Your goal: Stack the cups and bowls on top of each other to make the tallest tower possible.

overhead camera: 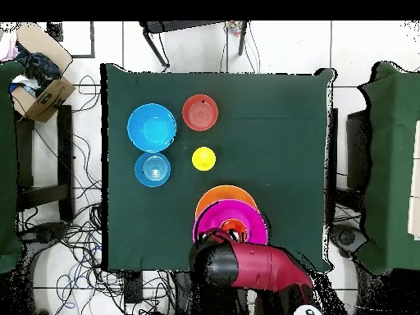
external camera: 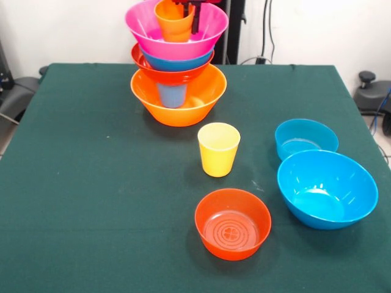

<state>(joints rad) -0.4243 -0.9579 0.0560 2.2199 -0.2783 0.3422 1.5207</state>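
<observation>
Red-orange bowl (external camera: 233, 223) nearest; tower (external camera: 177, 67) w/ pink bowl (external camera: 201, 36) topmost; gripper (external camera: 190, 7) grips orange cup (external camera: 173, 21).

Dark green cloth-covered table (external camera: 91, 183) is filling the middle of the room. A cardboard box (overhead camera: 43, 89) with stuff inside is sitting off one corner. Cables (overhead camera: 86, 246) are trailing over the white tiled floor (overhead camera: 361, 49) beside the table. Black chair (external camera: 369, 91) is standing at the side.

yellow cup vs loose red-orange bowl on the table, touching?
Apart. Front view shows a strip of green cloth between the yellow cup and the red-orange bowl; overhead view shows the same gap.
</observation>
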